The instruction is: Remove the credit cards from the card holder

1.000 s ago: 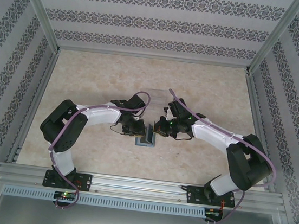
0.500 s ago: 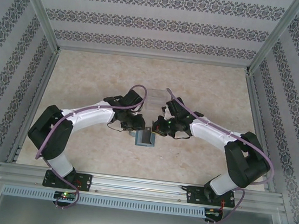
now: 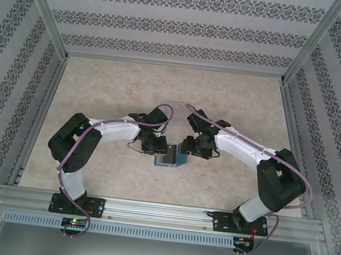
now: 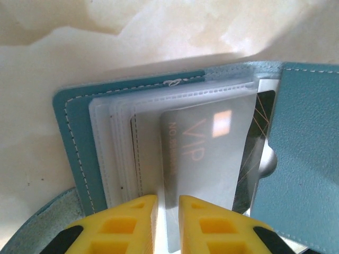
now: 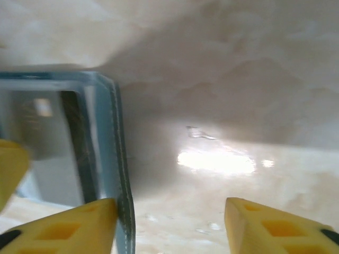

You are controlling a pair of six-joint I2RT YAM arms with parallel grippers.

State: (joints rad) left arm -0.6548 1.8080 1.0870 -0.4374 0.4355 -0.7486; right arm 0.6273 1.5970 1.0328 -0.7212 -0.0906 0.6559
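Observation:
The teal card holder (image 3: pixel 171 160) lies open on the table between my two grippers. In the left wrist view its cover (image 4: pixel 74 137) frames a stack of clear sleeves. The front sleeve holds a pale credit card (image 4: pixel 206 159) marked VIP, and a dark card (image 4: pixel 259 132) sits behind it. My left gripper (image 4: pixel 168 211) (image 3: pixel 160 149) is slightly open over the near edge of that sleeve stack. My right gripper (image 5: pixel 170 211) (image 3: pixel 185 148) is open, with bare table between its fingers. The holder's teal edge (image 5: pixel 108 137) stands against the right gripper's left finger.
A clear plastic box (image 3: pixel 179 108) stands faintly visible just behind the grippers. Aluminium rails (image 3: pixel 160 212) run along the near edge and patterned walls close the other three sides. Marble tabletop (image 3: pixel 101 82) spreads open to the left, right and back.
My right gripper has gone from shut to open. The left arm stretched forward and came back, and the holder now shows more teal.

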